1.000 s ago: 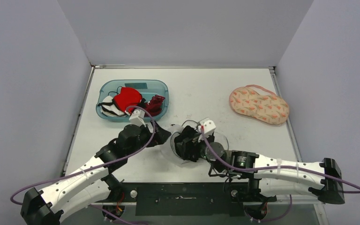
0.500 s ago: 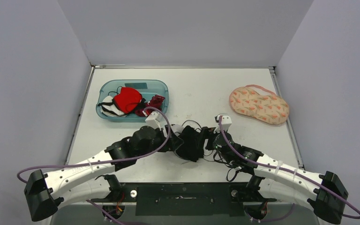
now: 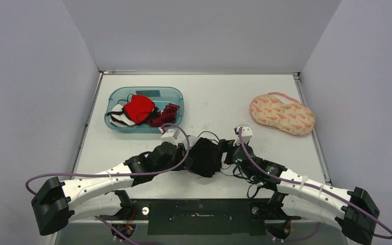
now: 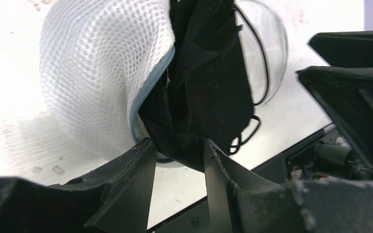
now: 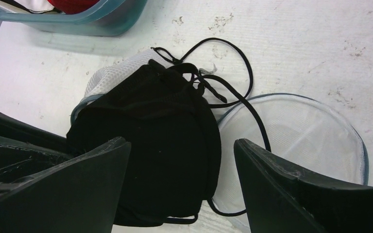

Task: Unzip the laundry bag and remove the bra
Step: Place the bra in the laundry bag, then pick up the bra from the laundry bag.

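Note:
The white mesh laundry bag (image 4: pixel 97 73) lies unzipped near the table's front edge, and its round flap (image 5: pixel 301 141) is spread flat on the table. A black bra (image 3: pixel 204 155) bulges out of the opening, its thin straps (image 5: pixel 233 63) looping over the table. My left gripper (image 4: pixel 177 143) comes in from the left, and its fingertips pinch the bra's (image 4: pixel 209 82) lower edge. My right gripper (image 5: pixel 182 143) hovers over the bra (image 5: pixel 165 141) from the right, its jaws wide apart and holding nothing. In the top view the left gripper (image 3: pixel 186 155) and the right gripper (image 3: pixel 226 153) flank the bra.
A teal bin (image 3: pixel 176 94) holding red, white and dark clothes (image 3: pixel 139 107) stands at the back left, close behind the bag. A peach patterned pouch (image 3: pixel 282 113) lies at the back right. The black base rail (image 3: pixel 199 217) runs along the near edge.
The left arm reached right and its jaws narrowed onto the bra's edge. The right arm came down and to the right of the bag, which is now pushed open with the bra bunched out.

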